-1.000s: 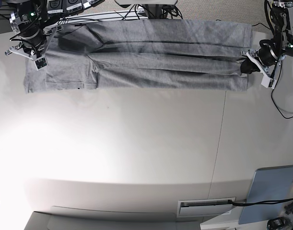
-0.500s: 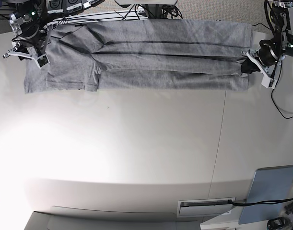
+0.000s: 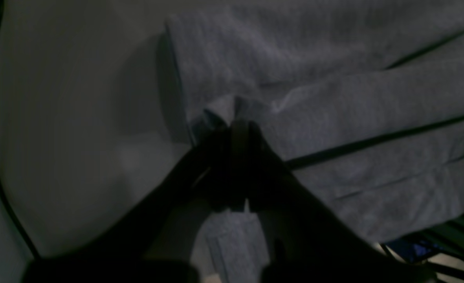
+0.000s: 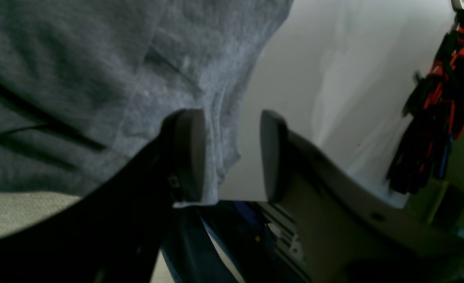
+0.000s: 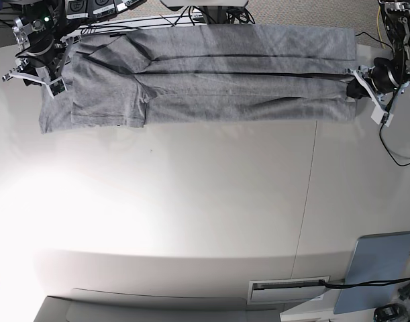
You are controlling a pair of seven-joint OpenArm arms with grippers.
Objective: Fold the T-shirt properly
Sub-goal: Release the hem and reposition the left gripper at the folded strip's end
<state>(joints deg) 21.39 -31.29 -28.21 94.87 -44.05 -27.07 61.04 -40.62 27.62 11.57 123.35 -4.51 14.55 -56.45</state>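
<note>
The grey T-shirt (image 5: 225, 80) lies folded into a long strip across the far side of the table, plain face up, with a sleeve flap at the view's left. My left gripper (image 5: 355, 88) is at the strip's right end. In the left wrist view it (image 3: 237, 122) is shut on a pinch of the T-shirt (image 3: 353, 98) edge. My right gripper (image 5: 35, 75) is at the strip's left end. In the right wrist view it (image 4: 232, 157) is open, and the T-shirt (image 4: 98, 59) edge hangs against one pad (image 4: 188, 153).
Cables and arm bases crowd the table's far edge (image 5: 124, 10). A black cable (image 5: 392, 151) loops at the right. A blue-grey panel (image 5: 382, 268) and a slotted vent (image 5: 288, 288) sit at the near right. A red and black clutter (image 4: 444, 98) stands beyond the table.
The whole shirt strip has slid toward the view's right and slightly farther away, drawn by my left gripper. My right gripper has stayed about where it was at the left end.
</note>
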